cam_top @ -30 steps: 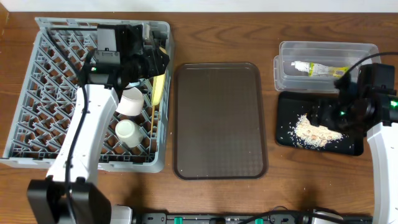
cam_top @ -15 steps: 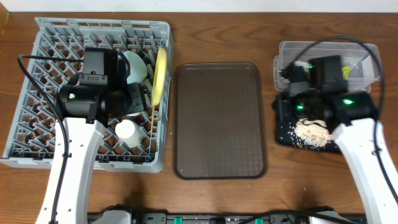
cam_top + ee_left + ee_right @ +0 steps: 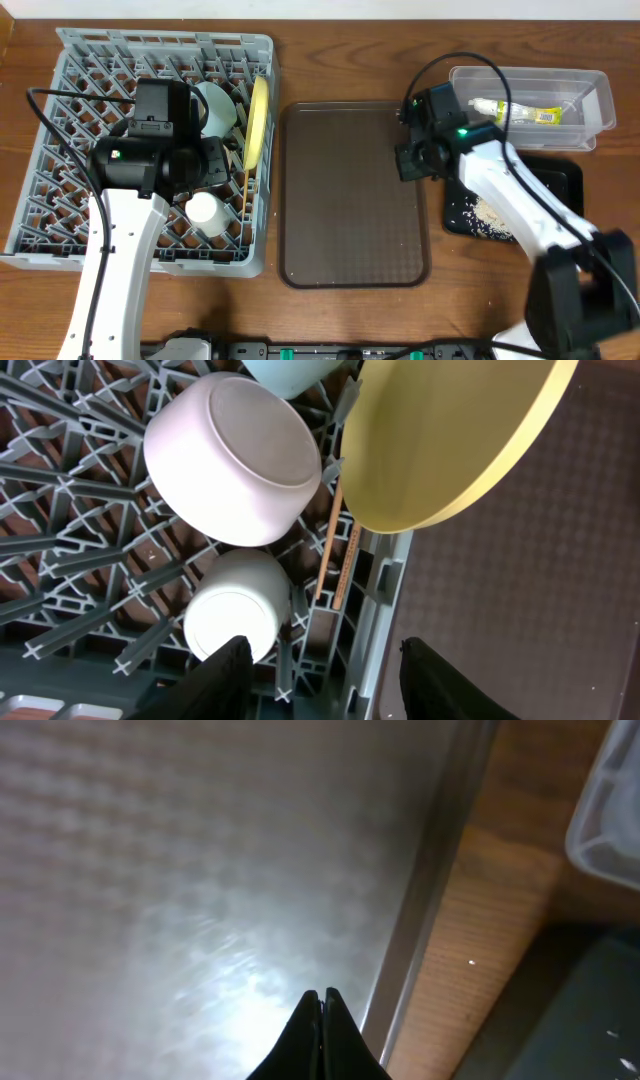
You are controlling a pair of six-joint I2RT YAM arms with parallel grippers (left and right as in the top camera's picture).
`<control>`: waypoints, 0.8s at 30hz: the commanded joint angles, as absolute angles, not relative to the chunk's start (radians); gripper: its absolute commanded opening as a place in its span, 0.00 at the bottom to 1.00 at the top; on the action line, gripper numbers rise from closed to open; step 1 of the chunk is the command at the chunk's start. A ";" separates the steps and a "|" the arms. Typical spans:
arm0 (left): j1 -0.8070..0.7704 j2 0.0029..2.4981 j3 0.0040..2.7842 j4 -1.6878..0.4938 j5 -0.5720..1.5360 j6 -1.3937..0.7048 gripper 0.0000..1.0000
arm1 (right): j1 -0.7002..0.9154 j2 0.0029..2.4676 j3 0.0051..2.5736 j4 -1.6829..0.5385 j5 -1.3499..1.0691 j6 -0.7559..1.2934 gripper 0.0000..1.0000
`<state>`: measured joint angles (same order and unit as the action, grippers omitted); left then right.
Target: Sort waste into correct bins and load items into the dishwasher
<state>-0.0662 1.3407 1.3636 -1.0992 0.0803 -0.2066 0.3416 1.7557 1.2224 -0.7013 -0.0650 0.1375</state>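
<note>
My right end effector (image 3: 321, 996) is pinched fully closed on nothing and hangs over the brown tray (image 3: 350, 200), just inside its right rim. My left end effector (image 3: 325, 660) is half open and empty above the dishwasher rack (image 3: 60, 150), which holds the white cup (image 3: 235, 618) and the yellow plate (image 3: 450, 440). The tray looks bare, so I judge little is left. I should go down to the tray's right rim.

I had the left arm (image 3: 120, 230) standing up the left side of the overhead frame, the left gripper (image 3: 325, 685) half open. The right arm (image 3: 510, 195) stretched from lower right toward centre, the right gripper (image 3: 322, 1015) pinched closed, fingertips touching.
</note>
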 commanded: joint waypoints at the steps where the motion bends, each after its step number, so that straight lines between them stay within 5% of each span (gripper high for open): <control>1: -0.061 1.345 1.357 -1.102 0.066 -0.205 0.50 | 0.347 1.825 1.214 -0.679 -0.023 0.187 0.01; 24: -0.061 1.345 1.357 -1.102 0.066 -0.205 0.50 | 0.345 1.950 1.214 -0.688 0.277 0.370 0.01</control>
<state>-0.0662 1.3407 1.3636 -1.0992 0.0780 -0.2062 0.3420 1.9396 1.2160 -0.6815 0.2188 0.3374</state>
